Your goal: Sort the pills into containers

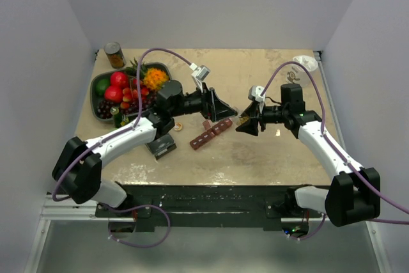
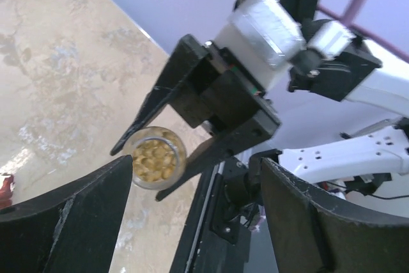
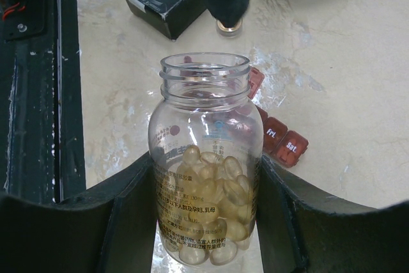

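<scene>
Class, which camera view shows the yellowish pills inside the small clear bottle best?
Right wrist: the small clear bottle fills the frame, yellowish pills plain through its wall. Left wrist looks into its mouth; top shows a speck.

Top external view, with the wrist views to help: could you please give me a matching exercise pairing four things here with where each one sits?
1. pill bottle
2. pill organiser
3. fruit bowl
4. tin can

A. far left corner of the table
B. uncapped, held in the right gripper, between its jaws
C. lying flat, middle of the table
D. left side of the table, full of fruit

Pairs: 1-B, 2-C, 3-D, 4-A
</scene>
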Motion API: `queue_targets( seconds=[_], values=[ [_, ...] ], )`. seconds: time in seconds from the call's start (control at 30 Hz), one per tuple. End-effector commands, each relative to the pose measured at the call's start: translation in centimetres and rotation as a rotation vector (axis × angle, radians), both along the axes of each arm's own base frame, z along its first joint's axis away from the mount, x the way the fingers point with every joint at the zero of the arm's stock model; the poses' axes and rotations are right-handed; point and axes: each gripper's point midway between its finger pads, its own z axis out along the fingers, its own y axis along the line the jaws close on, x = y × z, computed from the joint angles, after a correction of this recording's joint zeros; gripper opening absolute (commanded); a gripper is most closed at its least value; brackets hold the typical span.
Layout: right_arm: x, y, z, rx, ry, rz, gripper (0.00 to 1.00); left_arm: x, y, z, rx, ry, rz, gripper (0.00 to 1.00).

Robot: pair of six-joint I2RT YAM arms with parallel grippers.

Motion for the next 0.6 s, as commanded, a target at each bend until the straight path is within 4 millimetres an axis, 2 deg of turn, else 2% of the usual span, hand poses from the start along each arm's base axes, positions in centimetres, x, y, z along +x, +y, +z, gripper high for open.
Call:
queue_targets(
  seconds=[0.0, 0.2, 0.33, 0.4, 0.57],
  values=[
    [0.1, 0.3, 1.9, 0.037, -0.052, 0.018, 0.06, 1.2, -1.0, -1.0, 0.076, -0.011, 0.047, 0.84],
    [0.2, 0.3, 1.7, 0.035, -0.045, 0.016, 0.06, 1.8, -1.5, -1.1, 0.101, -0.020, 0.054, 0.80],
    [0.2, 0.3, 1.7, 0.036, -0.046, 0.016, 0.06, 1.7, -1.9, -1.3, 0.094, -0.012, 0.035, 0.66],
    [0.2, 0.2, 1.7, 0.035, -0.047, 0.015, 0.06, 1.4, -2.1, -1.4, 0.093, -0.007, 0.017, 0.62],
    [0.2, 0.3, 1.6, 0.034, -0.047, 0.015, 0.06, 1.4, -2.1, -2.0, 0.110, 0.006, 0.008, 0.60]
  ],
)
